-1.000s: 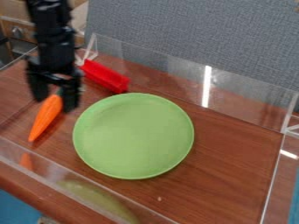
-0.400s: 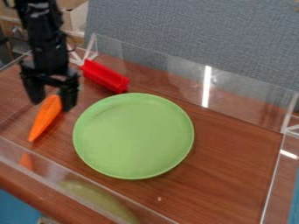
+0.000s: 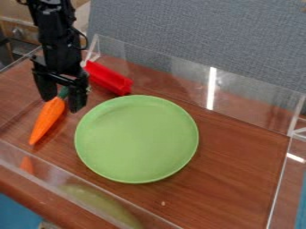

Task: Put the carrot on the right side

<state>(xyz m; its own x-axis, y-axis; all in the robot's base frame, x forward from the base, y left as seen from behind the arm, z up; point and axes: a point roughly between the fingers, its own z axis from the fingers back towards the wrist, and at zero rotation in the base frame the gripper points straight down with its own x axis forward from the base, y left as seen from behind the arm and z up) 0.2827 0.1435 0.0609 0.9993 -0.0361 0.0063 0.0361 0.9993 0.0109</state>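
Note:
The orange carrot (image 3: 46, 121) lies on the wooden table at the left, its thin end pointing toward the front left edge. Its leafy top shows between my gripper's jaws. My black gripper (image 3: 60, 97) points straight down over the carrot's thick end, jaws open on either side of it, holding nothing. To the right of the carrot sits the green plate (image 3: 136, 138), with nothing on it.
A red rectangular block (image 3: 107, 78) lies just behind the gripper, toward the back. Clear plastic walls (image 3: 239, 89) ring the table at the back, right and front edge. Bare wood (image 3: 245, 161) shows to the right of the plate.
The gripper drifted left, then came back right and a little higher over the carrot's thick end. It stayed open. The carrot has not moved.

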